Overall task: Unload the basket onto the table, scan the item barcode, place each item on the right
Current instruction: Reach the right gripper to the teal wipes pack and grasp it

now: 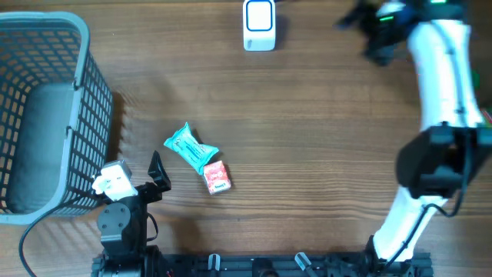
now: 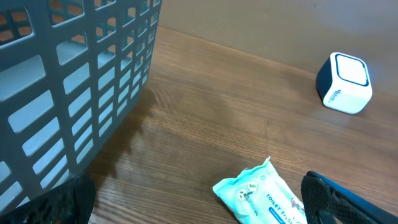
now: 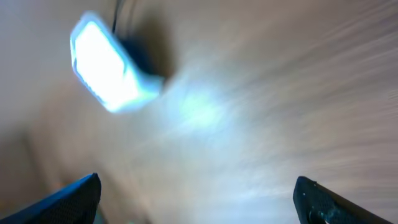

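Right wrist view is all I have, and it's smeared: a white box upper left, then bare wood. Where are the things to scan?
Observer: A teal wipes pack lies on the robot's left side, toward its base.
Operator: Only that one?
Observer: No, a small red packet sits at the pack's near end and looks to be touching it.
Operator: What's the left tool doing?
Observer: The left tool is open and empty, raised beside the pack, with a grey basket close on its other side.
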Available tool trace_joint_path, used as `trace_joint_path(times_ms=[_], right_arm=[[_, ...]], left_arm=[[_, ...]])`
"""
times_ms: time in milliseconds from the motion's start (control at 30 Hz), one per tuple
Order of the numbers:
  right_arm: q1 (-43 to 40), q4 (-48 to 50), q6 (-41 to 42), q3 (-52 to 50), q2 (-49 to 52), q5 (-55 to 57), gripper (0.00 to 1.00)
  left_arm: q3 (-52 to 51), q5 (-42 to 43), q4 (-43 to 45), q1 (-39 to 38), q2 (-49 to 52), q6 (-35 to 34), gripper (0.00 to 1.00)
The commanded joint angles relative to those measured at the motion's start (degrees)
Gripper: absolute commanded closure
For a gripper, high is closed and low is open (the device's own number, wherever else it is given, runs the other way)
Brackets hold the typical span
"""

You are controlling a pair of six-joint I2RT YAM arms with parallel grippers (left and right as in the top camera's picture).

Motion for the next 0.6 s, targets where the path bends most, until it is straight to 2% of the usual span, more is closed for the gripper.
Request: trace_joint_path(times_ms=[0, 67, 233, 333, 467, 500, 567], right_arm=[[12.85, -0.07, -18.36, -4.87, 0.92, -4.26, 0.0], [19.12, 1.22, -21.18, -7.43, 1.09, -4.0, 0.0], [34.21, 14.67, -22.97, -16.46, 1.64, 0.96, 0.01], [39.98, 22.75, -25.35, -20.04, 2.58, 0.96, 0.0], [44.39, 27.67, -26.32, -20.04, 7.32, 0.94, 0.01], [44.78, 28.28, -26.29, -20.04, 8.96, 0.96, 0.04], [44.74, 28.35, -26.03, -20.04, 10.95, 0.96, 0.23]], left_arm=[[-0.15, -0.94, 0.22, 0.24, -0.2, 1.09, 0.0], [-0.15, -0.94, 0.22, 0.24, -0.2, 1.09, 0.0], [-0.15, -0.94, 0.22, 0.24, -0.2, 1.09, 0.0], [-0.15, -0.94, 0.22, 0.24, -0.2, 1.09, 0.0], [-0.15, -0.94, 0.22, 0.24, -0.2, 1.09, 0.0], [-0.15, -0.94, 0.22, 0.24, -0.2, 1.09, 0.0], [-0.15, -0.94, 0.22, 0.24, -0.2, 1.09, 0.0]])
